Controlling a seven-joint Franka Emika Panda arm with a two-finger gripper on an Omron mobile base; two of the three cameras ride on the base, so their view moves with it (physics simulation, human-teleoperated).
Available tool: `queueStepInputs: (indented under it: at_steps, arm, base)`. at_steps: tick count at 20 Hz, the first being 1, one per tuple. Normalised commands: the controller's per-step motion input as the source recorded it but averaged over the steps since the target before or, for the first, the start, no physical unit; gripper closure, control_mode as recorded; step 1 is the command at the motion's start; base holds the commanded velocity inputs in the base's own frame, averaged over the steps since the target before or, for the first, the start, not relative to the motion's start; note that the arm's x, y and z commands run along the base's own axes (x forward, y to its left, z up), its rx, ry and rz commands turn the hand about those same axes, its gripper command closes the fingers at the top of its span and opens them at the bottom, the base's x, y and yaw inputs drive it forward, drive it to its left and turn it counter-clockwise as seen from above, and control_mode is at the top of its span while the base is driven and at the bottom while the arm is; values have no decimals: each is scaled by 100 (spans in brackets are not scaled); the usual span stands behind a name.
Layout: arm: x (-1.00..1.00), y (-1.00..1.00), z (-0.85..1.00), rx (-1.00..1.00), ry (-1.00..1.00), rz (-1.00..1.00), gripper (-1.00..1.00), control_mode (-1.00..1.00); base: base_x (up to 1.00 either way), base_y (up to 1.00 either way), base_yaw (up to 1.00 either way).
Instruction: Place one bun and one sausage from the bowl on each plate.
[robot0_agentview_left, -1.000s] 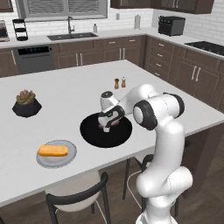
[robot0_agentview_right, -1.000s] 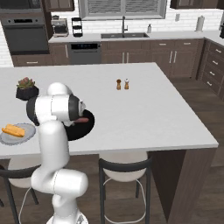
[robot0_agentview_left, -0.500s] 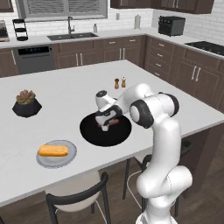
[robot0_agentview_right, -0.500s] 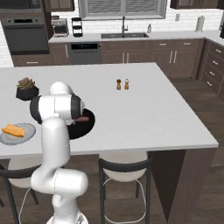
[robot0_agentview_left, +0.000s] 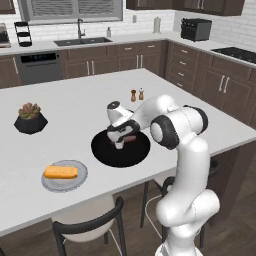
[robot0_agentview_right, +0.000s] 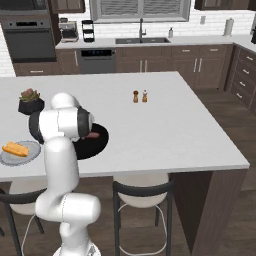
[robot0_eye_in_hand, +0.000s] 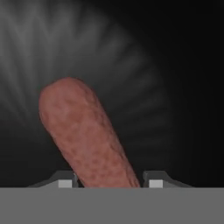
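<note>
Sausage (robot0_eye_in_hand: 85, 133) lies between the gripper (robot0_eye_in_hand: 108, 183) fingertips in the bowl (robot0_agentview_left: 106, 154); pincer spread astride it, so close squarely mid-length before lifting.

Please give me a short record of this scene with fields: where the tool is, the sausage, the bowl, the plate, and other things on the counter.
tool: low in the black bowl, fingers on both sides of the sausage
sausage: between the fingertips, grip not clear
plate: grey plate holds one bun, no sausage
other: succulent pot, two shakers
</note>
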Motion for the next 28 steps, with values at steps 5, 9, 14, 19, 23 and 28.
queueStepInputs:
  at_steps: [5, 9, 14, 19, 23, 28]
  arm:
    - [-98, 30, 100, 0, -24, 0, 100, -100]
    - [-90, 91, 99, 3, -6, 0, 100, -100]
    - [-61, 100, 99, 3, 1, 0, 100, -100]
    - [-20, 100, 60, 3, 18, 0, 100, -100]
    - [-13, 100, -28, 7, 34, -5, 100, -100]
    - [-13, 86, -79, 9, 35, 3, 100, -100]
  base:
    - [0, 0, 0]
    - [0, 0, 0]
    - [0, 0, 0]
    - [0, 0, 0]
    - [0, 0, 0]
    - [0, 0, 0]
